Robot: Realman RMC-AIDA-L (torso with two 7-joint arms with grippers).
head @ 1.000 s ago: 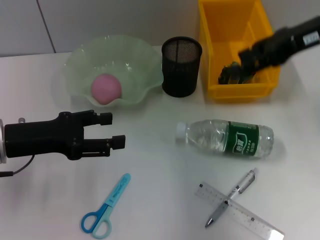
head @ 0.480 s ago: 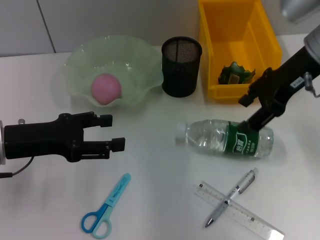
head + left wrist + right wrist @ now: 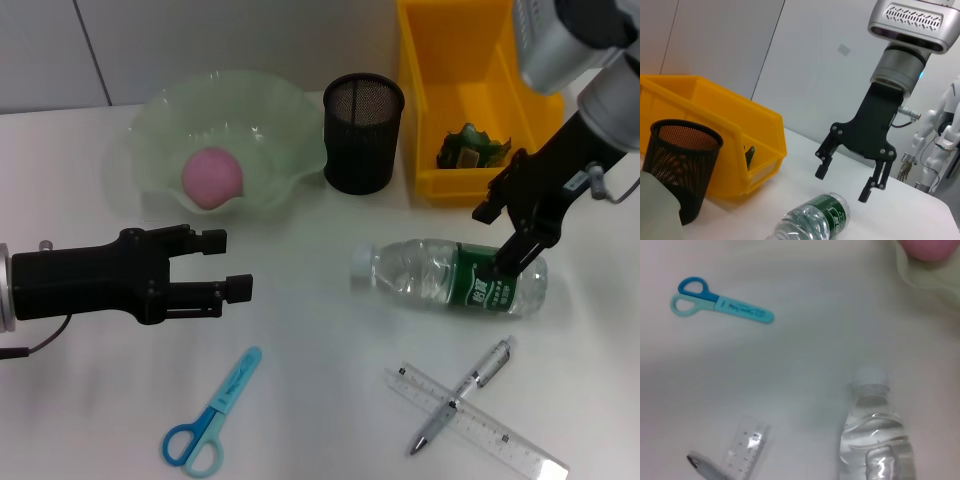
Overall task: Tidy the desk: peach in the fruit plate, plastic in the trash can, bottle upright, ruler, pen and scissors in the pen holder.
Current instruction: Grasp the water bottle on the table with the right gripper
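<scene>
The pink peach (image 3: 212,177) lies in the pale green fruit plate (image 3: 160,110). A crumpled piece of plastic (image 3: 470,148) rests inside the yellow bin (image 3: 420,185). On its side in front of the bin lies the clear bottle (image 3: 440,275), green label and white cap. My right gripper (image 3: 495,238) hangs open just over its labelled end, also seen as right gripper (image 3: 843,183) above the bottle (image 3: 810,225). My left gripper (image 3: 228,264) stands open at the left, holding nothing. Scissors (image 3: 213,412), pen (image 3: 463,395) and ruler (image 3: 478,420) lie near the front edge.
A black mesh pen holder (image 3: 363,132) stands between plate and bin. The pen lies across the ruler. The right wrist view shows the scissors (image 3: 720,303), the bottle (image 3: 875,440) and the ruler (image 3: 745,450) on the white table.
My right arm has swung from the yellow bin down to the bottle's labelled end. The plastic now lies uncovered in the bin. The left arm has stayed put.
</scene>
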